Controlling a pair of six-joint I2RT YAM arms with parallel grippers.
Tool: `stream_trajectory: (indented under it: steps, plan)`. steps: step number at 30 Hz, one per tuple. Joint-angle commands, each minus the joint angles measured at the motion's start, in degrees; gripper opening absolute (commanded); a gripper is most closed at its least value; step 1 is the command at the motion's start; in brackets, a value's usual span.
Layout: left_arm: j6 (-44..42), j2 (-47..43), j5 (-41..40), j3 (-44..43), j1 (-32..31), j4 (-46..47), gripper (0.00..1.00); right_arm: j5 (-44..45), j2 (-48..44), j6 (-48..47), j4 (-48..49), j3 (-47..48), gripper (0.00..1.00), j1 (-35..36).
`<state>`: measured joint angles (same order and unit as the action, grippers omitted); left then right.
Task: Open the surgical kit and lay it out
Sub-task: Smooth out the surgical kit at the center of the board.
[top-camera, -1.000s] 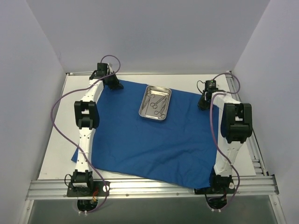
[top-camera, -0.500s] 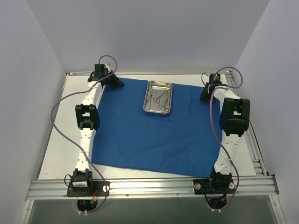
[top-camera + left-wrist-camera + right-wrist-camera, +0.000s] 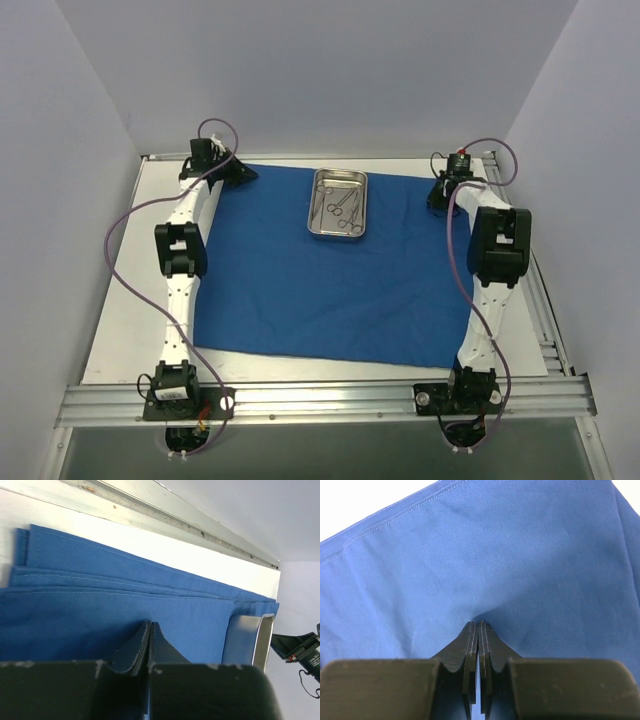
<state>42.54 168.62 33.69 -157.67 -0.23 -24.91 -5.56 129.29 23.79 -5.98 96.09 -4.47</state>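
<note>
- Left pincer (image 3: pixel 150 626) is clenched on the blue cloth (image 3: pixel 330 280) at its far-left corner. Right pincer (image 3: pixel 478 625) is also clenched, and the cloth puckers up at its tips, so both are grasping fabric.
- The cloth lies spread over most of the counter (image 3: pixel 120 330). The steel tray (image 3: pixel 338 203) stands on it near the far edge, between the two pincers, with the scissor-like tools (image 3: pixel 338 208) inside.
- Risk 1: each pinch looks small, so a strong pull may let the fabric slip out and that corner falls back.
- Risk 2: an uneven pull, e.g. one arm faster than the other, may drag or turn the tray w/ the cloth. The tools may then rattle or jump out.
- Risk 3: in the left wrist view the far edge lies in folded layers. If the pincer grips only one layer, the fold probably remains.
- Around: the metal rail (image 3: pixel 175 522) runs just beyond the far edge, so there is little room to pull further that way.
- The purple cable (image 3: pixel 125 225) hangs in a loop beside the left arm, apart from the cloth.
- Nothing else stands on the cloth.
</note>
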Motion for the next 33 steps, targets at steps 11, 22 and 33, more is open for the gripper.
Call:
stream_trajectory:
  steps: [11, 22, 33]
  plan:
    - [-2.0, -17.1, -1.3, 10.2, -2.0, 10.1, 0.03, -0.2, -1.5, 0.2, -2.4, -9.6, 0.0, -1.4]
    - [-7.8, -31.5, -9.0, 31.7, -3.3, 7.8, 0.03, 4.2, -8.3, -2.5, -2.4, -7.5, 0.27, 3.1]
    - [-10.1, -39.0, -10.1, 46.1, -3.6, 4.9, 0.02, -1.2, -19.7, -1.8, -4.8, -14.8, 0.06, 10.6]
